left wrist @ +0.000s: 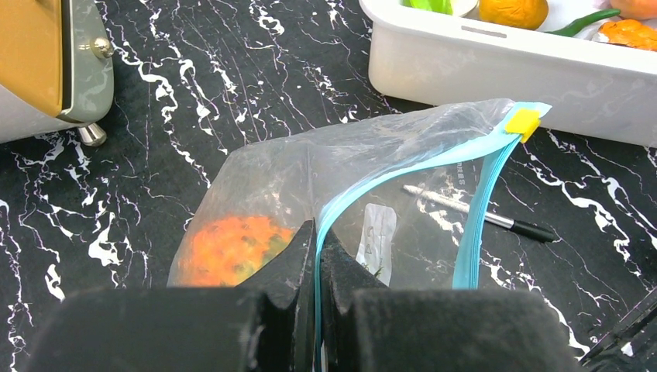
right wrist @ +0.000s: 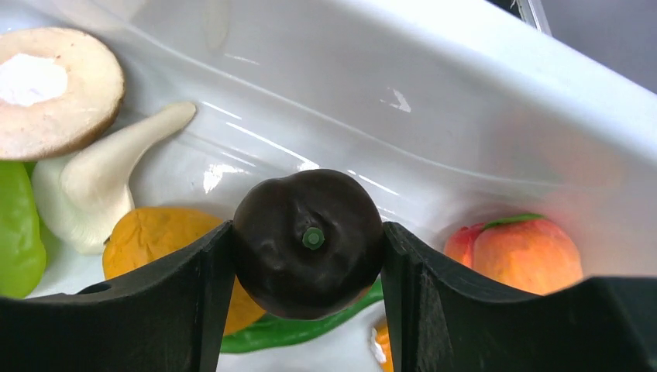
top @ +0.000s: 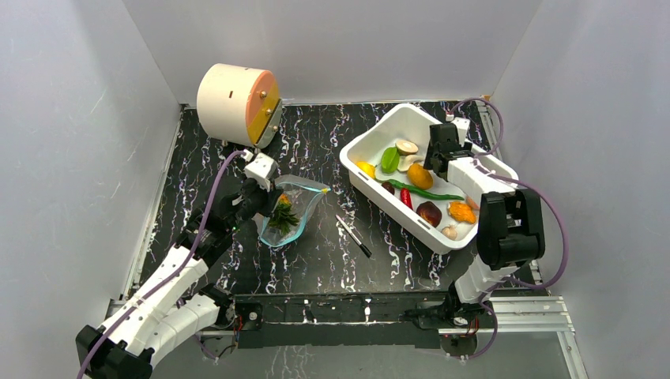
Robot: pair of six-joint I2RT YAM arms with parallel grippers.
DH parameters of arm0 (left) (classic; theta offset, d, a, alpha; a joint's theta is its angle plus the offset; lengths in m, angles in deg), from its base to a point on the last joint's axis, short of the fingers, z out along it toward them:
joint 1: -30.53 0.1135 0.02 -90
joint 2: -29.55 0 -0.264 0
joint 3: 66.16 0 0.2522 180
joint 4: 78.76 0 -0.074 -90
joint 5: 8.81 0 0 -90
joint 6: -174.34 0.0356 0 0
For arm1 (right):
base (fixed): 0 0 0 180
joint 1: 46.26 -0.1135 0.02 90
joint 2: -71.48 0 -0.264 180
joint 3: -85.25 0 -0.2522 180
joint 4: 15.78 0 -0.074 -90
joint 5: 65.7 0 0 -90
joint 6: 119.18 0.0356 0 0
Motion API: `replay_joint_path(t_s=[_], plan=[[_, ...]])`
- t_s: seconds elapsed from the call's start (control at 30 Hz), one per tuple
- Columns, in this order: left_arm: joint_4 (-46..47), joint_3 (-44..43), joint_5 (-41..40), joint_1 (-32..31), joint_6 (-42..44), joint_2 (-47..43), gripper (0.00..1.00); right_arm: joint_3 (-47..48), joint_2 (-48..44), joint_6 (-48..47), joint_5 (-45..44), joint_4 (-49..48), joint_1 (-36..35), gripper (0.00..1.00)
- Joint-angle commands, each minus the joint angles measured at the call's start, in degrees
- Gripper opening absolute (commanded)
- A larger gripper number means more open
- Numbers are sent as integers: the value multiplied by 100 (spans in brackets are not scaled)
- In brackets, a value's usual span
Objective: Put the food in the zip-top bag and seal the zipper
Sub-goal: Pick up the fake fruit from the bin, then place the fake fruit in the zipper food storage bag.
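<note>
Black marble table [top: 316, 260]; left gripper [left wrist: 318, 236] pinching zipper [left wrist: 482, 213] of zip-top bag [left wrist: 294, 170]; right gripper [right wrist: 308, 248] clamping dark purple fruit [right wrist: 287, 267] inside tub [right wrist: 465, 116]

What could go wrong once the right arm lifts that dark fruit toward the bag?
1. The dark fruit is round and glossy, and the right gripper pinches only its sides; it could slip out on the lift.
2. The left gripper holds the zip-top bag by one spot on the zipper, and the mouth hangs wide open, but the fruit may catch the rim and drop onto the table.
</note>
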Motion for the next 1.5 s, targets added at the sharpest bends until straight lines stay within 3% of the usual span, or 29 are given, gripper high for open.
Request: replay_joint_path(t_s=[0.0,0.5,0.77,0.9,1.13,1.47], plan=[[162,-49,115,-4,-148,-9,0,385,-621,125,189,512,-123,48],[-303,-754,64,-6,-908,311,0,515,-2492,212,1540,1236,-1239,47],[-390,-1006,31,-5,-1145,559,0,370,-3359,513,2944,1033,-1942,48],[-690,-1213,-454,-5,-1136,659,0,141,-3611,933,3394,600,-2533,48],[-1030,-1491,-1223,0,-1002,582,0,-94,-3646,1629,3669,-429,-3549,48],[-925,-1359,-604,-5,-1453,569,0,-8,-2839,2108,3282,-1610,-4899,48]])
